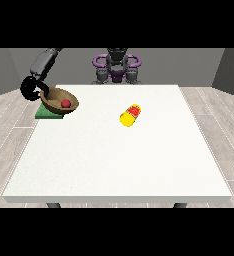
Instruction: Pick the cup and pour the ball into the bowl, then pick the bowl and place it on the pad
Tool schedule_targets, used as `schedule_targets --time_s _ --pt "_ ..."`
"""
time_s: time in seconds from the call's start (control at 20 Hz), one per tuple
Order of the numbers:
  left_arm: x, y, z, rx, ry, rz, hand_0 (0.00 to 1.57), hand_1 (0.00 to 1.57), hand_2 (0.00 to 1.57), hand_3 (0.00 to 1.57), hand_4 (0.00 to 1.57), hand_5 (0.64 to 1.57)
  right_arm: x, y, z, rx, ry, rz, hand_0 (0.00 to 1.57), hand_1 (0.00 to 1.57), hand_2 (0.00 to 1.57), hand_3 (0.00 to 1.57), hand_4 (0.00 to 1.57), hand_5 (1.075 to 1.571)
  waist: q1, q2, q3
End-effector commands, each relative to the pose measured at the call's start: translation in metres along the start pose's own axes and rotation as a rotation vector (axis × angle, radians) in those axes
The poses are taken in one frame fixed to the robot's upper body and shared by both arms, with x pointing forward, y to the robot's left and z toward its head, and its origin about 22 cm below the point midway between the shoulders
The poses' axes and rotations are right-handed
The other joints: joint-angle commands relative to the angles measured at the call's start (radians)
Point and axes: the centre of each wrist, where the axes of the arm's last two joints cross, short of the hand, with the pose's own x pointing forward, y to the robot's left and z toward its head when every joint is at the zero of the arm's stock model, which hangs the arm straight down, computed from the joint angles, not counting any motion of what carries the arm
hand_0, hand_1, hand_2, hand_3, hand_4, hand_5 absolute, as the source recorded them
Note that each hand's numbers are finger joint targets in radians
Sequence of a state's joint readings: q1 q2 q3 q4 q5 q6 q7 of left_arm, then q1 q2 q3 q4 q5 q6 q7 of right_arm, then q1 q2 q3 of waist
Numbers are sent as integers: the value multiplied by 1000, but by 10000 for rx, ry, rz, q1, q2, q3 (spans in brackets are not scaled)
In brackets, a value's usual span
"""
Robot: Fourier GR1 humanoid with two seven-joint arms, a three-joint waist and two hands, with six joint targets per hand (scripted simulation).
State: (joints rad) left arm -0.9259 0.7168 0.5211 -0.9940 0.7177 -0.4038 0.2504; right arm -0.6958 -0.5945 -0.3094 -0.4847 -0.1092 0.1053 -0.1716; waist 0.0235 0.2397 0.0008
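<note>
A brown bowl (59, 100) with a red ball (66, 103) inside sits tilted over a green pad (49, 113) near the table's left edge. The hand at the view's left (32, 88) is at the bowl's far left rim, its fingers curled on that rim. A yellow cup (130, 115) with a red patch lies on its side near the middle of the table. No other hand shows.
The white table (119, 165) stretches wide in front of the bowl and cup. The robot's torso (117, 67) stands behind the far edge. Grey wooden floor surrounds the table.
</note>
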Motion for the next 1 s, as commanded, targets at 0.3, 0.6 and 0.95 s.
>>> schedule_targets --time_s 0.3,0.6,0.95 --pt "44 -41 -11 -860 -1126 94 0 0 0 0 0 1571 -3 -65 14 -776 -748 -505 1571 1571 1571 811 1184 1565 448 1188 17" --pt "72 -38 4 -1237 -2055 -461 0 0 0 0 0 1569 -10 -90 25 -1645 -708 -1777 1571 1571 1571 1571 856 1559 581 2118 20" --pt "108 -76 13 -1502 -2580 -397 0 0 0 0 0 1564 25 -118 24 -3038 -1293 -797 815 815 727 956 0 1516 699 2523 29"
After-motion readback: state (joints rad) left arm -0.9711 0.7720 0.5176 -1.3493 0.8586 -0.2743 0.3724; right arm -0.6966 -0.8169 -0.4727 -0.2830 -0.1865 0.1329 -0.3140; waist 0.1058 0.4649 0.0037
